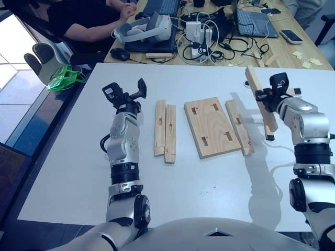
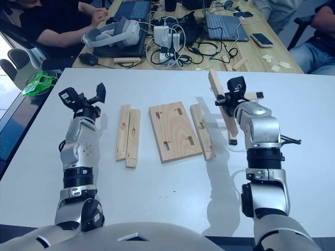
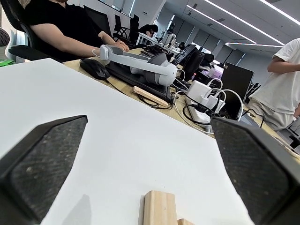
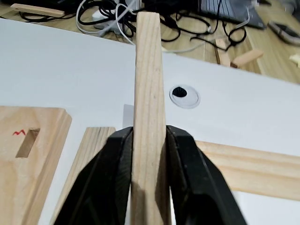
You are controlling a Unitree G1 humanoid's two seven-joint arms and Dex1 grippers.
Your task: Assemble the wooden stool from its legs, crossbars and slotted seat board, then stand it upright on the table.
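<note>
We find the right end effector [image 1: 263, 96] clamped on a wooden bar [image 4: 149, 70], gripping it near mid-length. The bar's long axis runs away from the robot, with the far end leaning toward the robot's left. It appears to be raised off the surface [image 1: 209, 193], though we cannot confirm that the near end is clear. The seat board [image 1: 209, 127] lies flat mid-surface with its slots facing up. A second bar [image 1: 239, 127] lies along its right edge and touches it. A pair of bars [image 1: 169, 133] lies side by side to the board's left, long axes pointing away from the robot. The left end effector [image 1: 125, 89] hangs released beside them, fingers spread and gripping nothing.
</note>
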